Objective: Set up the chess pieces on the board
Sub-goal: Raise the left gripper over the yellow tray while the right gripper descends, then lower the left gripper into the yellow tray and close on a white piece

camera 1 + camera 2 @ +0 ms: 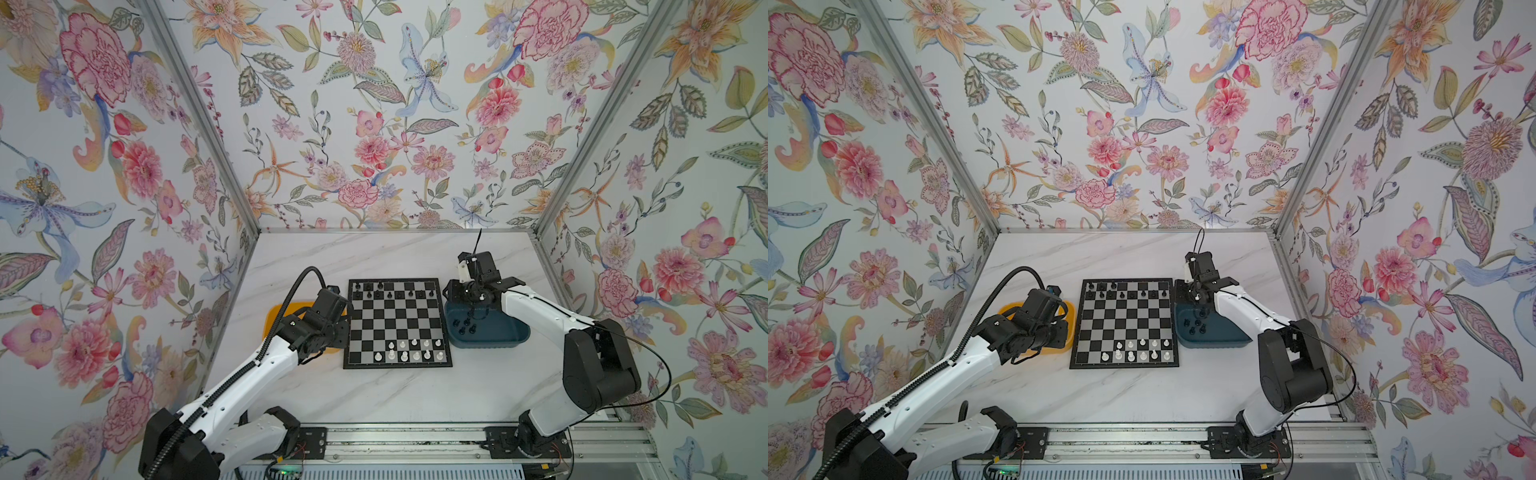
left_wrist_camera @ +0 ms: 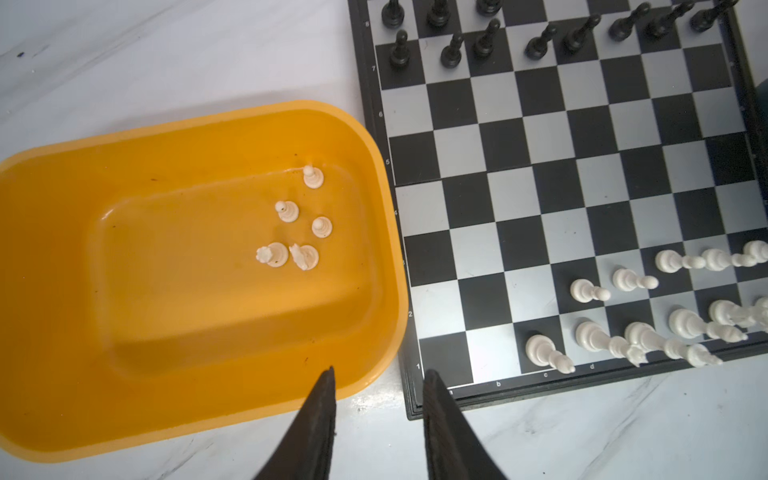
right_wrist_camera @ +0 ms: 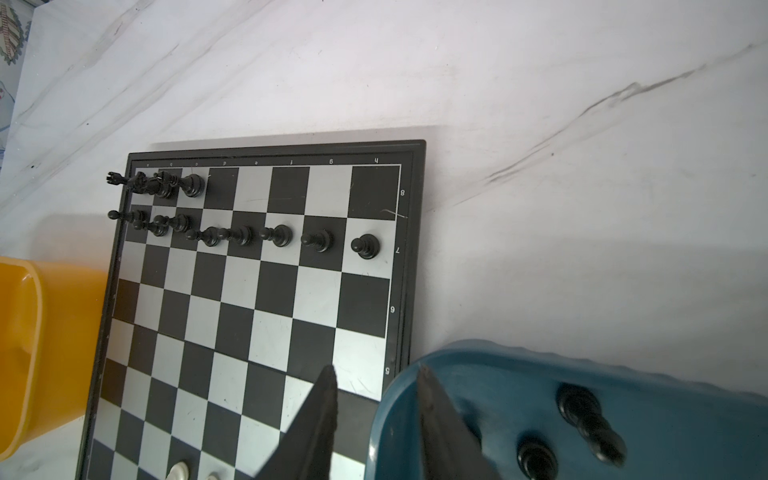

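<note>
Yellow tray (image 2: 50,291), glossy plastic, fills the left half of the left wrist view: five small white pieces (image 2: 299,220) stand upright on its floor straight ahead of the left gripper (image 2: 380,370), whose slim dark jaws are partly open and empty, the board (image 2: 582,166) just beside. In the right wrist view the right gripper (image 3: 376,368), also partly open and holding nothing, hangs over the blue tray (image 3: 665,365) rim at the board's edge, black pieces (image 3: 536,457) close by. In both top views each arm is nearer its own tray; unfilled squares lie at the white rows' left and the black back row's right.
</note>
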Tool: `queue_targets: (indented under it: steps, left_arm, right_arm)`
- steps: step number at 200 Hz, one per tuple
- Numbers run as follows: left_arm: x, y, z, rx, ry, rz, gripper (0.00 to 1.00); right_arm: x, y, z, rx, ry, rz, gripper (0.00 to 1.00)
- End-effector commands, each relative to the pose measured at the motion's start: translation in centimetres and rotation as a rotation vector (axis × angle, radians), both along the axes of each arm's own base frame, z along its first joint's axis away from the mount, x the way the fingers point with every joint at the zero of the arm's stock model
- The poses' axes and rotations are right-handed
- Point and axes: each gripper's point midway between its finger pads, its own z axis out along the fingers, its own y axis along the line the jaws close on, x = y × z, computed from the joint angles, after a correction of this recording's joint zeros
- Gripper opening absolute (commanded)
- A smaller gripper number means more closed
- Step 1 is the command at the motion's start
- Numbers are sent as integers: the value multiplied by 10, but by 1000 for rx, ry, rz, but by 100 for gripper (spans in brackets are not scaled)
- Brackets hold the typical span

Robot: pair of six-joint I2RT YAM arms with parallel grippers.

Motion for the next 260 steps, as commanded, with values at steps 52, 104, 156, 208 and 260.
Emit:
queue_targets:
  steps: [52, 104, 156, 208, 260]
  left_arm:
    - [7, 42, -27, 55, 60, 115, 37]
    - [24, 63, -32, 30, 52, 198, 34]
    - [35, 61, -44, 18, 88, 191, 29]
    - [51, 52, -49, -6, 100, 174, 29]
    - [65, 45, -53, -21, 106, 168, 33]
  right_arm:
    - [11, -6, 10, -10, -11, -36, 34]
    - [16, -11, 9, -11, 1, -57, 34]
    - [18, -15, 3, -11, 21, -69, 34]
    - [18, -20, -1, -12, 29, -82, 34]
    - [18, -23, -3, -15, 34, -89, 34]
